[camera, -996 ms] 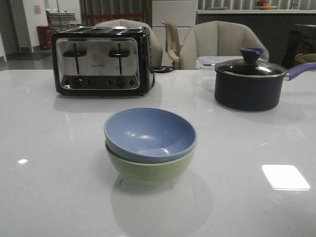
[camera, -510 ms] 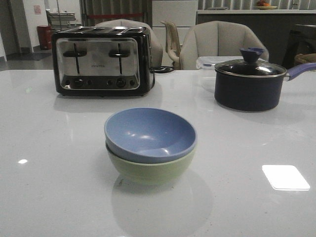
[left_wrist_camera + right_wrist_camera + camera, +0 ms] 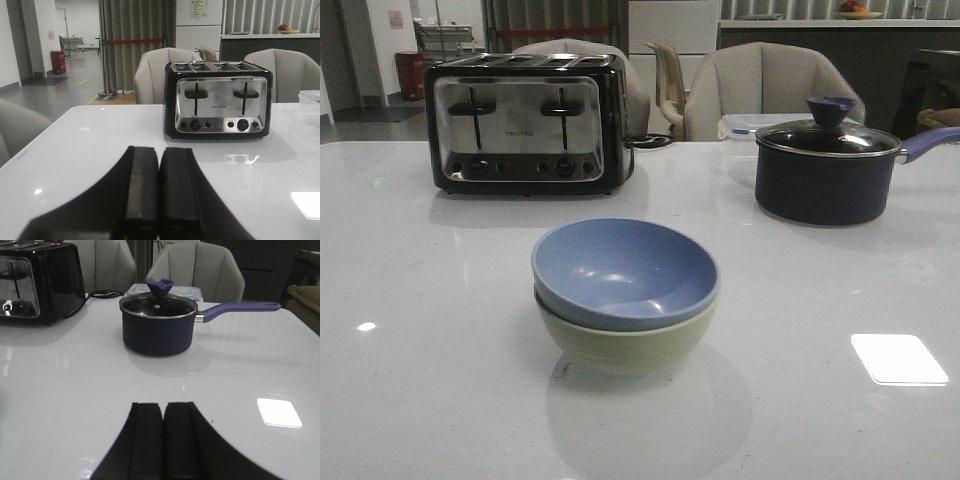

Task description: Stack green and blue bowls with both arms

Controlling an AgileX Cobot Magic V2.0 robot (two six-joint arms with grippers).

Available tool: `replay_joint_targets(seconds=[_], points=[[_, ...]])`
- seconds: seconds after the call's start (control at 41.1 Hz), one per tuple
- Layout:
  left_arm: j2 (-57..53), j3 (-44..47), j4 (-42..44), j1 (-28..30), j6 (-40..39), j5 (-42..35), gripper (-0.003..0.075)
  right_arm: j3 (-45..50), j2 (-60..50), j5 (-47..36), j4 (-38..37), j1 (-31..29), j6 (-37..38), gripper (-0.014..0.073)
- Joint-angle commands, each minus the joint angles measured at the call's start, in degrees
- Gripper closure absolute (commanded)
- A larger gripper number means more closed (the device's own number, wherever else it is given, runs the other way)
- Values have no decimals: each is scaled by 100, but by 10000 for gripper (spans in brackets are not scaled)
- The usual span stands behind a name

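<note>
The dusty blue bowl (image 3: 625,272) sits nested inside the pale green bowl (image 3: 630,345) at the middle of the white table in the front view. Neither bowl shows in the wrist views. No arm or gripper shows in the front view. My left gripper (image 3: 160,150) is shut and empty, its fingers pressed together, above the table on the left, facing the toaster. My right gripper (image 3: 164,405) is shut and empty above the table on the right, facing the saucepan.
A black and chrome toaster (image 3: 525,122) stands at the back left, also in the left wrist view (image 3: 218,100). A dark navy glass-lidded saucepan (image 3: 828,170) stands at the back right, also in the right wrist view (image 3: 158,324). Chairs stand behind the table.
</note>
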Motion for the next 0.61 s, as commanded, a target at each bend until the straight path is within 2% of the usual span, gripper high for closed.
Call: replay_joint_targets(seconds=[0.0, 0.097, 0.583], points=[[-93, 32, -56, -40, 0, -487, 622, -36, -117, -799, -503, -35, 673, 557], [-93, 32, -56, -40, 0, -487, 622, -36, -117, -928, -1093, -35, 1471, 557], [-93, 32, -56, -40, 0, -487, 622, -36, -117, -1142, -1111, -35, 1363, 557]])
